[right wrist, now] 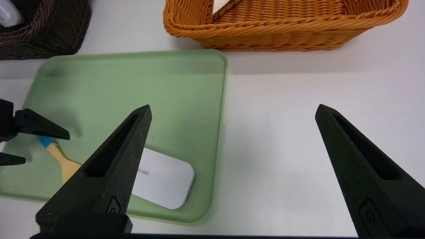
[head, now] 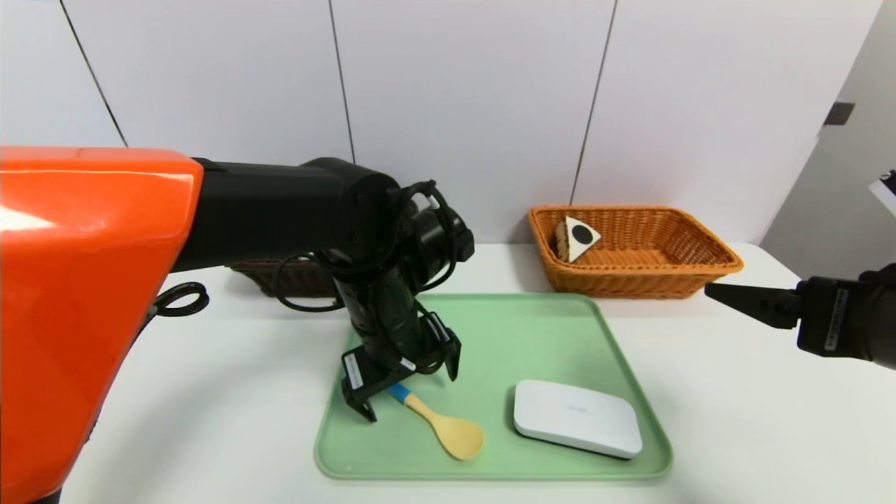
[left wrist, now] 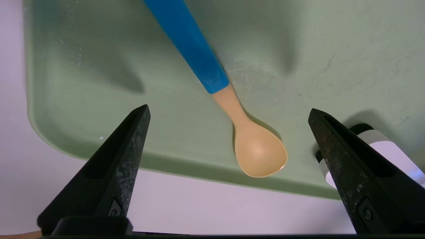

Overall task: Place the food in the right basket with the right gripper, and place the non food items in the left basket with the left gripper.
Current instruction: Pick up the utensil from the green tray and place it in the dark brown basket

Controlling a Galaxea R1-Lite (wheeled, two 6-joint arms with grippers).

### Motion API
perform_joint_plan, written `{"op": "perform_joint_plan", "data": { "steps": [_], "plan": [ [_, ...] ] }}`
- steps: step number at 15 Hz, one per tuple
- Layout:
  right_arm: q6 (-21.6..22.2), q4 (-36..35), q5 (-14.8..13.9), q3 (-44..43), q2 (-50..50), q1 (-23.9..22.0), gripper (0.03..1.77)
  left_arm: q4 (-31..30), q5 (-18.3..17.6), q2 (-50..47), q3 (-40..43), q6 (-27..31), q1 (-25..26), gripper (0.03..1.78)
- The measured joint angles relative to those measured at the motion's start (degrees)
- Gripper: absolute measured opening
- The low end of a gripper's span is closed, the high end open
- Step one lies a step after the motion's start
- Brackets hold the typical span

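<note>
The food, a cake slice (head: 577, 238) with its pale underside and black dot showing, leans inside the orange right basket (head: 630, 283). A yellow spoon with a blue handle (head: 448, 427) and a flat white box (head: 577, 418) lie on the green tray (head: 560, 329). My left gripper (head: 411, 395) hangs open just above the spoon's handle, one finger on each side; in the left wrist view the spoon (left wrist: 255, 149) lies between the spread jaws. My right gripper (head: 721, 294) hovers open and empty over bare table right of the tray. The clear-white bottle (right wrist: 8, 15) sits in the dark brown left basket (right wrist: 49, 30).
In the head view my left arm hides most of the brown basket (head: 294, 276) at the back left. The white box (right wrist: 162, 181) lies near the tray's front right corner. Bare white table (head: 735, 406) stretches right of the tray, and a wall stands behind both baskets.
</note>
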Motion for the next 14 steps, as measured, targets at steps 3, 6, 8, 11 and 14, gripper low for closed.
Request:
{"op": "perform_joint_plan", "data": {
  "steps": [3,6,8,11,14],
  "plan": [
    [0.01,0.02,-0.02,0.00,-0.09,-0.05,1.70,0.00,-1.33,0.35,-0.05,0.02,0.79,1.69],
    [0.04,-0.04,-0.02,0.00,-0.09,-0.07,1.70,0.02,-2.51,0.77,0.06,-0.23,1.84,1.69],
    [0.01,-0.01,-0.02,0.00,-0.09,-0.05,1.70,0.73,-2.97,1.10,0.17,-0.63,2.28,1.69],
    [0.00,0.10,-0.05,0.06,-0.09,-0.02,1.70,2.47,-3.04,1.82,-0.11,-0.69,2.40,1.69],
    [0.00,0.11,0.00,0.06,-0.09,-0.02,1.70,2.54,-2.90,2.47,-0.35,-0.56,2.45,1.69]
  ]
}}
